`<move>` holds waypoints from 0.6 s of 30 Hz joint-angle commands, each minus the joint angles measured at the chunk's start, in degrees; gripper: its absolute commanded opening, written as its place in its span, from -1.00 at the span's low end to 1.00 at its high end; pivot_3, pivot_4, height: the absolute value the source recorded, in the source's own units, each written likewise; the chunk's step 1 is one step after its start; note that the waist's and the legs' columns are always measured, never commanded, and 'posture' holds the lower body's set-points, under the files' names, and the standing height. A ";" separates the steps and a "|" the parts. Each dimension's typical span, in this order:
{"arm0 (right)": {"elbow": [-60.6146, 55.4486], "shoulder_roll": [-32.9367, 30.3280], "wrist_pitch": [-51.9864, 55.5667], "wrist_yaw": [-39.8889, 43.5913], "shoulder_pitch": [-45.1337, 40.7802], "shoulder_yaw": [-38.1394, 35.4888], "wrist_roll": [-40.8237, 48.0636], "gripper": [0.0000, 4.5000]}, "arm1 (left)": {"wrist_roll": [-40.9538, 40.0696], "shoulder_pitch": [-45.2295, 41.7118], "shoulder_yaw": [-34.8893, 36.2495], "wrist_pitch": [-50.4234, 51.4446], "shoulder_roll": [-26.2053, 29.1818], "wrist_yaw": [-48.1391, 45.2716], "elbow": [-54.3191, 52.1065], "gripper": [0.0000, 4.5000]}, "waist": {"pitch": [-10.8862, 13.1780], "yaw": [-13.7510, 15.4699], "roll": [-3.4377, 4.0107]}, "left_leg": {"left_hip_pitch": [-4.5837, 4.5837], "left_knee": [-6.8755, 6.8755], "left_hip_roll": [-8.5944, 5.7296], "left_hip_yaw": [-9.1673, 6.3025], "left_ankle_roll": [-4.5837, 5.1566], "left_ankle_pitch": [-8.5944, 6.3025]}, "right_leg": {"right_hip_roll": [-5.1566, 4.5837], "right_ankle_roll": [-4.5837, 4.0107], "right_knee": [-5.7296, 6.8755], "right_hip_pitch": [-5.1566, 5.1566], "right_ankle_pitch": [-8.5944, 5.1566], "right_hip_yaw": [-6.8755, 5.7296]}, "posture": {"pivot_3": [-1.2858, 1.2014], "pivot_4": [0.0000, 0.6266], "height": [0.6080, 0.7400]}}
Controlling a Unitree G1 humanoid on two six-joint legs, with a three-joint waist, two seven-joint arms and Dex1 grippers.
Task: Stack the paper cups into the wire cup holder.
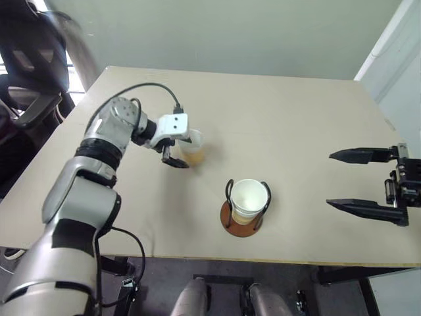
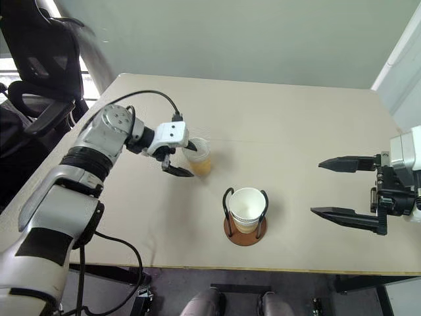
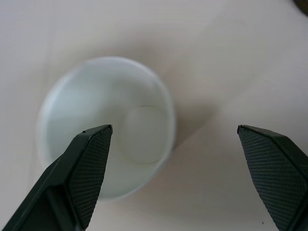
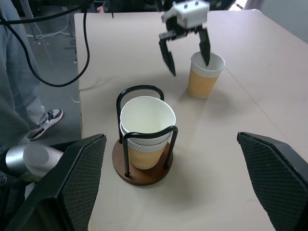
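From the head views, the holder (image 2: 245,227) stood near the table's (image 2: 296,131) front edge with stacked cups (image 2: 247,205) nested inside its wire loops. A lone cup (image 2: 198,157) stood upright farther back and to the left. The left gripper (image 2: 183,157) hung over it, jaws apart, unclosed. The right gripper (image 2: 343,189) waited at the right, jaws wide, empty.

The left wrist view looked down into the lone cup, one finger (image 3: 79,178) over its mouth.

In the right wrist view, one left finger reached over the lone cup's rim, the other stood outside it; a person (image 4: 21,91) stood beside the table.
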 commanded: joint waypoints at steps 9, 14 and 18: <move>-1.00 -0.89 0.11 0.27 0.47 -3.26 0.03 1.00 | 7.14 -0.54 3.43 -5.08 -0.84 2.85 2.05 -0.42 | 0.01 -0.04 -0.01 | 0.03 0.02 0.00 0.05 0.03 0.05 | 0.00 0.04 0.01 0.02 0.00 0.02 | 0.03 -0.52 1.00; -0.65 -0.92 -0.17 0.58 0.47 -3.27 -0.29 1.00 | 8.35 -0.65 4.70 -6.06 -0.96 3.14 2.39 -0.98 | 0.01 -0.04 -0.01 | 0.03 0.02 0.00 0.06 0.06 0.07 | 0.00 0.05 0.01 0.02 -0.01 0.05 | 0.03 -0.52 1.00; -0.09 -1.04 -0.63 0.91 0.07 -2.69 -0.93 1.00 | 7.21 -1.52 6.59 -5.87 -0.50 0.08 1.46 -0.98 | 0.01 -0.04 -0.01 | 0.03 0.03 -0.01 0.08 0.07 0.07 | 0.00 0.06 0.01 0.03 -0.01 0.06 | 0.03 -0.52 1.00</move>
